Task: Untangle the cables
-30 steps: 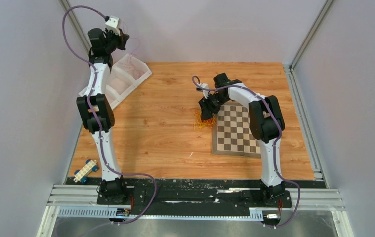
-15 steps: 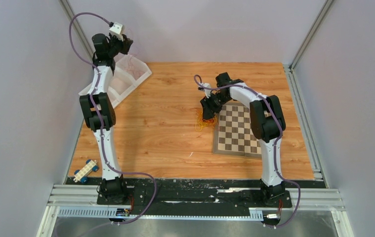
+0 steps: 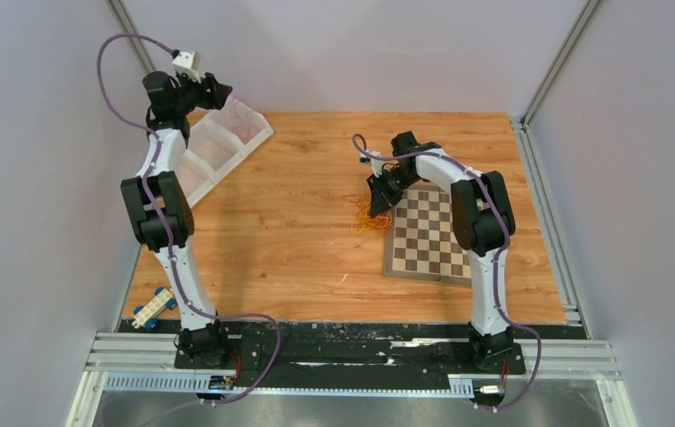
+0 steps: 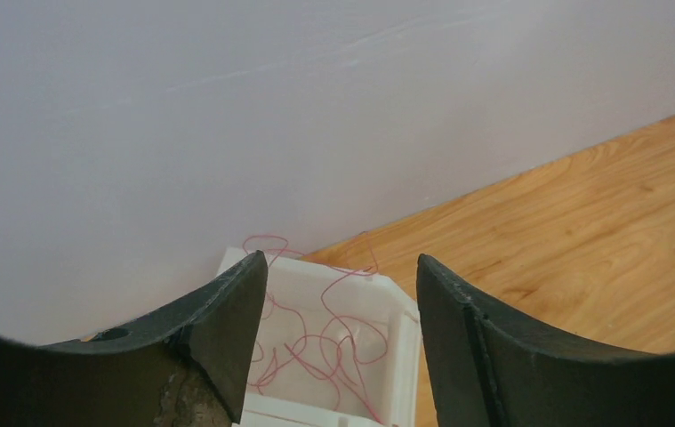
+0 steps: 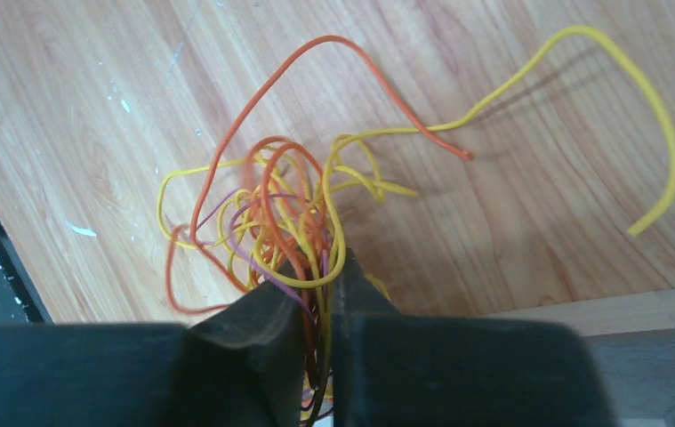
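Your left fingers [image 3: 217,90] were raised above the white bin [image 3: 249,138] at the worktop's [image 3: 298,249] far-left corner, spread apart with nothing between them. In the left wrist view, a red strand [image 4: 320,342] lay looped in one compartment of that bin, with part of it reaching over the far rim. Your right fingers [image 3: 380,203] were down near the middle of the worktop, at the left edge of the chessboard [image 3: 427,236]. They were pressed together on the cables [image 5: 289,205], a tangle of yellow and orange strands with a thin purple one among them. The pinched part ran up between the fingers, and the rest lay on the wood, one yellow end and one orange end trailing loose. A toy car [image 3: 155,307] sat at the near-left corner.
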You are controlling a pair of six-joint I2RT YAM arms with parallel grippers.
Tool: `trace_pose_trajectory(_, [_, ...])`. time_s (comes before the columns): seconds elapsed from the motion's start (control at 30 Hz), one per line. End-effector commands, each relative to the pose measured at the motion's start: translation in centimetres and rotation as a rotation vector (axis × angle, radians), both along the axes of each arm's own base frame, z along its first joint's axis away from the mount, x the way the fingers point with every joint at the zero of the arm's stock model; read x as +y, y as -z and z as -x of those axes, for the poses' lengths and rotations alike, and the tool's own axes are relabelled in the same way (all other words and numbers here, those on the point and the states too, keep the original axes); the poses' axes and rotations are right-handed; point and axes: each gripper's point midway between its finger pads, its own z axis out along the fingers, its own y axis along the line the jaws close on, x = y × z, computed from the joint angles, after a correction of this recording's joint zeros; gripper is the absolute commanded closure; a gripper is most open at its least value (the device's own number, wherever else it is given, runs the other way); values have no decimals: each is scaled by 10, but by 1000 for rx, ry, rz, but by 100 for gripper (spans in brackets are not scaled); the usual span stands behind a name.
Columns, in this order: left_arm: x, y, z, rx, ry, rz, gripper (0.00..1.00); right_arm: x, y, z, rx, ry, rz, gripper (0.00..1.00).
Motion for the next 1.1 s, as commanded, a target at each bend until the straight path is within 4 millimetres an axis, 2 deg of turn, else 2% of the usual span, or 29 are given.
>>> trace_pose_trajectory(0.0, [-6, -111, 57, -152, 62, -31, 28, 19, -32, 4, -20, -43, -103, 97])
trace_pose_trajectory(0.03, [-8, -111, 63, -145, 75, -55, 26, 24, -40, 2, -38, -53, -127, 100])
trace_pose_trajectory(0.1, [-18, -109, 92, -77, 114, -83, 24, 36, -58, -1, -80, -80, -171, 100])
trace_pose_trajectory(0.13, [-21, -94, 99, -32, 128, -78, 24, 41, -68, -4, -106, -89, -190, 100])
trace_pose_trajectory(0.17, [-23, -97, 111, -17, 129, -85, 23, 47, -75, -5, -123, -97, -202, 100])
trace_pose_trajectory(0.2, [-23, -81, 117, 23, 122, -76, 23, 52, -81, -8, -138, -101, -211, 100])
trace_pose_trajectory(0.23, [-24, -81, 123, 31, 118, -79, 24, 57, -85, -9, -150, -105, -216, 100])
trace_pose_trajectory(0.3, [-25, -61, 124, 94, 92, -87, 27, 63, -85, -11, -150, -103, -212, 100])
trace_pose_trajectory(0.33, [-20, -65, 117, 99, 40, -107, 27, 64, -82, -12, -145, -98, -203, 100])
trace_pose_trajectory(0.4, [-20, -55, 101, 164, 7, -164, 27, 63, -74, -15, -137, -85, -182, 100])
trace_pose_trajectory(0.57, [-17, -9, 43, 315, -49, -316, 26, 58, -59, -16, -135, -78, -139, 99])
trace_pose_trajectory(0.7, [-14, 26, 12, 263, -47, -496, 24, 55, -53, -15, -129, -76, -124, 99])
trace_pose_trajectory(0.77, [-17, 35, 3, 196, -17, -577, 23, 55, -50, -15, -123, -74, -119, 99])
trace_pose_trajectory(0.8, [-17, 30, -5, 135, -13, -622, 24, 54, -49, -15, -122, -74, -117, 99])
trace_pose_trajectory(0.93, [-18, 35, -24, 20, 29, -732, 28, 54, -45, -16, -118, -71, -109, 99])
trace_pose_trajectory(1.0, [-20, 36, -31, -30, 43, -763, 30, 53, -44, -16, -116, -70, -107, 99])
trace_pose_trajectory(1.07, [-22, 39, -37, -35, 35, -724, 34, 54, -43, -16, -115, -71, -106, 99])
